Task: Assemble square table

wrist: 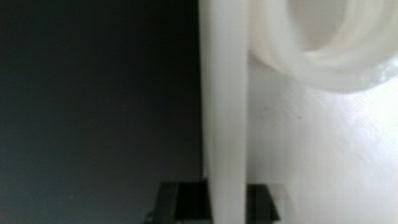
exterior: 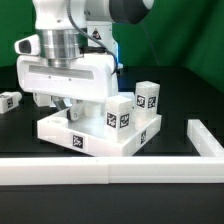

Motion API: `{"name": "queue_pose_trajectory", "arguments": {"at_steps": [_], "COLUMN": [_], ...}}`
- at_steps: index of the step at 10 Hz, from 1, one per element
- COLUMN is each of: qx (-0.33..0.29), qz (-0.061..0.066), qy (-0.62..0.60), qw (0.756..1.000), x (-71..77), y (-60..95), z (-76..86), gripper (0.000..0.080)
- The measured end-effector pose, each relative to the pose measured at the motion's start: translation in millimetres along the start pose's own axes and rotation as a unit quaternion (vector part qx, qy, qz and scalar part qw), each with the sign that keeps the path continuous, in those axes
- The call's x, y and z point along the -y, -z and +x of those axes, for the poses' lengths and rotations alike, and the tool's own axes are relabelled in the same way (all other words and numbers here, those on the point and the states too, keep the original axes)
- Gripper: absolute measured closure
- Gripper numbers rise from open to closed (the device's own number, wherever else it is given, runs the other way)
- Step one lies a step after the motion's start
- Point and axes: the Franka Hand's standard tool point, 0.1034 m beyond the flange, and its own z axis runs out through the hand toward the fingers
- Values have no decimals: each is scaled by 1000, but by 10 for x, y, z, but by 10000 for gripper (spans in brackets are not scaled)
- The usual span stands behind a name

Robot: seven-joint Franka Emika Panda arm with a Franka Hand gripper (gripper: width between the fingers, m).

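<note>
Slab (exterior: 90,138) lies on the dark surface (exterior: 190,100), just behind the barrier wall (exterior: 110,172). The tool (wrist: 221,203) is clenched on its thin raised rim. Likely rigid, light, slick plastic, so the rim seems the best hold, kept low and square.

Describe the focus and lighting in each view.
Exterior view: evenly lit and fairly sharp; the white slab and wall stand bright against the dark worktop. Wrist view: far too close and out of focus; a blurred white part fills one side, and the other side is dark.
</note>
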Motion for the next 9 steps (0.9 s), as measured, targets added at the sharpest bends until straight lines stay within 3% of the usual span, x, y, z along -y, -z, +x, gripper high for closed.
{"name": "queue_pose_trajectory", "arguments": {"at_steps": [3, 5, 7, 8, 9], "qx": [1, -3, -19, -36, -34], "qz": [-5, -9, -23, -36, -39], "qy": [99, 197, 338, 413, 431], "qw": [995, 980, 941, 909, 901], "x": [-11, 118, 319, 304, 276], "y": [-4, 13, 71, 63, 49], "z": [17, 181, 326, 363, 350], "gripper": [746, 746, 746, 746, 746]}}
